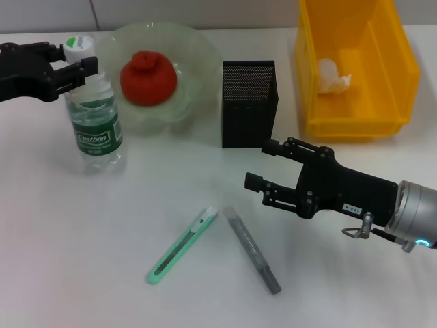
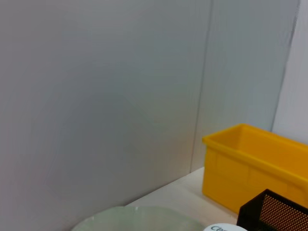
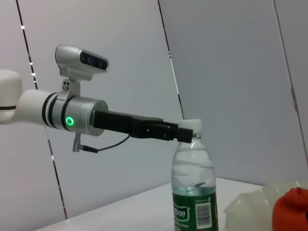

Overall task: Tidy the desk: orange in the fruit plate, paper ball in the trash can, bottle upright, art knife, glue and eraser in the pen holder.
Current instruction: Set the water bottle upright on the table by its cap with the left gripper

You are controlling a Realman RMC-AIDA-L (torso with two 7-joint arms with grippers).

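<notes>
The left claw (image 1: 83,60) is gripping the neck of the bottle (image 1: 95,121), which is standing upright on the desk (image 1: 82,246) beside the fruit plate (image 1: 194,55) holding the orange (image 1: 148,77). The right wrist view is showing that grip side-on; the left wrist view is catching only the plate rim, the bottle cap, the yellow trash can (image 2: 250,168) and the pen holder (image 2: 274,211). The right claw (image 1: 268,167), fingers spread and empty, is hovering above the art knife (image 1: 183,245) and glue (image 1: 252,249). The paper ball (image 1: 332,75) is lying in the trash can.

One bottle (image 1: 95,123), orange (image 1: 148,77), plate (image 1: 194,51), holder (image 1: 248,104), bin (image 1: 355,65), knife (image 1: 183,244), glue (image 1: 252,249), paper ball (image 1: 333,75).
</notes>
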